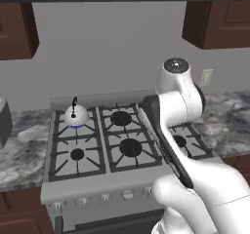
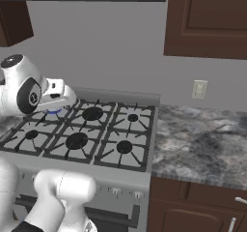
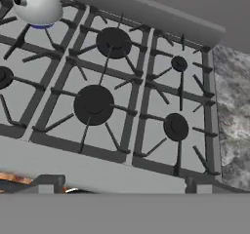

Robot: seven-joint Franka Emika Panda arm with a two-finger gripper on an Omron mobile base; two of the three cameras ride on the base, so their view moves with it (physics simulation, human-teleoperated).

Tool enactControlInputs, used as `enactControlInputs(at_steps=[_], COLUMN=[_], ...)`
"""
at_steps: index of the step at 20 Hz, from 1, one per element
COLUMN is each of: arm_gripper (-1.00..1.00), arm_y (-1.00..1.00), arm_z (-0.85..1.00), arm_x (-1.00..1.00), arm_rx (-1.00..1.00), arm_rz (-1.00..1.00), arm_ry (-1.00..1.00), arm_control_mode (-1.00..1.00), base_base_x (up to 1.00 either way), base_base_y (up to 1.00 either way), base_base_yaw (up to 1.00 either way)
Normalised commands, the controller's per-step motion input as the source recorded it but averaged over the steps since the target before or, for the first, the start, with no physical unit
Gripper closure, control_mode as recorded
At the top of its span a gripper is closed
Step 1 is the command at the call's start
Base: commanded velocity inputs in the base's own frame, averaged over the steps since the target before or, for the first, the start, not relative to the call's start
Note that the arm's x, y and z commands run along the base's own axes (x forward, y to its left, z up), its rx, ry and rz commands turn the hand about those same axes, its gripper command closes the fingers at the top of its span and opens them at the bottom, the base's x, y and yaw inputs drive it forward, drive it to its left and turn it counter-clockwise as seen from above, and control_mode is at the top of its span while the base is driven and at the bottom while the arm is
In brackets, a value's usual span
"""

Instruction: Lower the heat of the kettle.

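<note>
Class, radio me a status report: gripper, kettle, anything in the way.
Gripper state can't be told. Kettle on rear-left burner of stove, bluish glow beneath. Knobs along stove front, untouched; nothing blocking them.

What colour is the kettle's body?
White, with a black handle and knob; the kettle shows best in the left base view.

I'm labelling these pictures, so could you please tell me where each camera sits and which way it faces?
Left base view: behind the arm's left, facing the stove and kettle on its back-left burner; white arm at lower right.
Right base view: behind its right, facing stove and counter; arm at lower left.
Hand view: above the burners, looking down; claw at the bottom.
All three share the stove.
</note>
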Motion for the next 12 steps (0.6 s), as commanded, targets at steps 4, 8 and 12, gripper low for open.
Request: enactControlInputs(at_steps=[4, 8, 12], arm_gripper=[-1.00, -1.00, -1.00], arm_y=[0.97, 0.86, 0.78], arm_z=[-0.75, -0.70, -0.45], arm_x=[-0.51, -0.45, -0.25], arm_rx=[-0.29, -0.29, -0.31], arm_rz=[0.36, 0.45, 0.43], arm_ry=[-0.08, -0.08, 0.00], arm_control_mode=[-1.00, -1.00, -1.00], base_base_x=[0.00, 0.00, 0.00], base_base_y=[0.00, 0.00, 0.00], base_base_yaw=[0.00, 0.00, 0.00])
